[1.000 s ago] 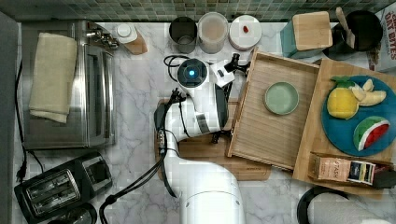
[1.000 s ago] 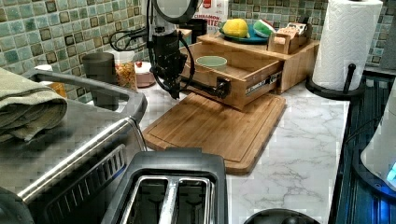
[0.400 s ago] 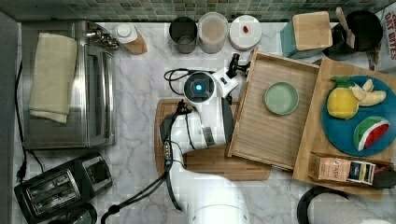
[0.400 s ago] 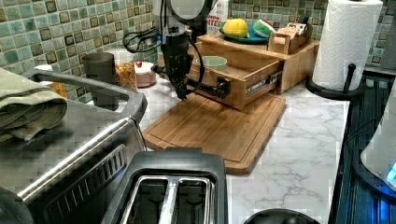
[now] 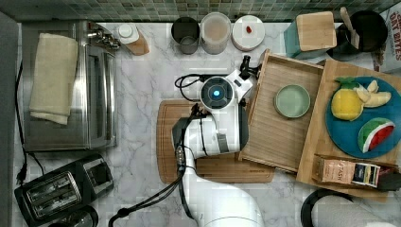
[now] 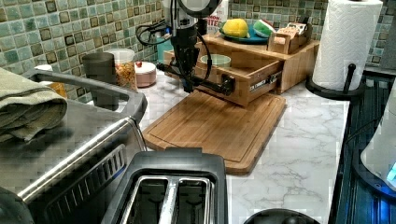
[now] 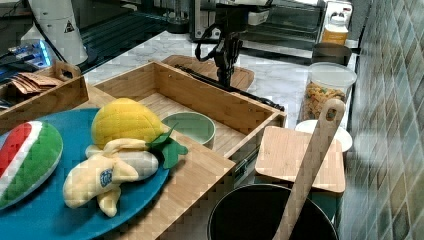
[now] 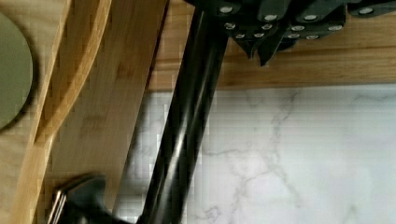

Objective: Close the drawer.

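A: Biggest first. Marble counter (image 5: 142,94), and on it a light-brown cutting board (image 6: 219,126). What sits past it?

B: The drawer (image 5: 279,137), pulled well out of its light-wood cabinet and hanging over the cutting board's far edge. In the top view it lies right of centre, its front wall toward the arm.

A: Contents?

B: One pale green bowl (image 5: 292,100) on the plank floor, toward the back.

A: Front hardware?

B: A black bar handle (image 8: 187,126) runs along the drawer front.

A: And the gripper (image 6: 187,81)?

B: It points down right at that bar, in front of the drawer face. In the wrist view the fingers (image 8: 261,44) sit drawn together beside the bar, gripping nothing.
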Robot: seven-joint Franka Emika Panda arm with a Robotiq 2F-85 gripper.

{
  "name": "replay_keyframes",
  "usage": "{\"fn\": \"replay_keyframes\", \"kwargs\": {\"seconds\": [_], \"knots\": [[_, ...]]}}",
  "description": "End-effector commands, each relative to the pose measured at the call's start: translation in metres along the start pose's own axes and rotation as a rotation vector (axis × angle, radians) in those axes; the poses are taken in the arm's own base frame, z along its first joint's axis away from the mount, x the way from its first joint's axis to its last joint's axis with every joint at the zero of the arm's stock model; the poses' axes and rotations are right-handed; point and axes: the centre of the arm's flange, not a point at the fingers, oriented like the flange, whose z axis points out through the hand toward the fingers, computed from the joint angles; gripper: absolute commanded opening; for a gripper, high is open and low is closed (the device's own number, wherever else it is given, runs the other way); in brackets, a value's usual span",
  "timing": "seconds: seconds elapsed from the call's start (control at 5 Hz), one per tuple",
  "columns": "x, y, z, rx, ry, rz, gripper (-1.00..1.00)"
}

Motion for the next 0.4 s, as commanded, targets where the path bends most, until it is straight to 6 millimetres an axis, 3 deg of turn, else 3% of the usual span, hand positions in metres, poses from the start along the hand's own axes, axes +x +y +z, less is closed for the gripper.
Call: {"fn": "replay_keyframes", "kwargs": {"seconds": [0.2, 0.4], "knots": [[0.008, 0.157, -0.025, -0.043, 0.031, 0.227, -1.00], [-0.003, 0.187, -0.014, -0.040, 0.056, 0.267, -1.00]]}}
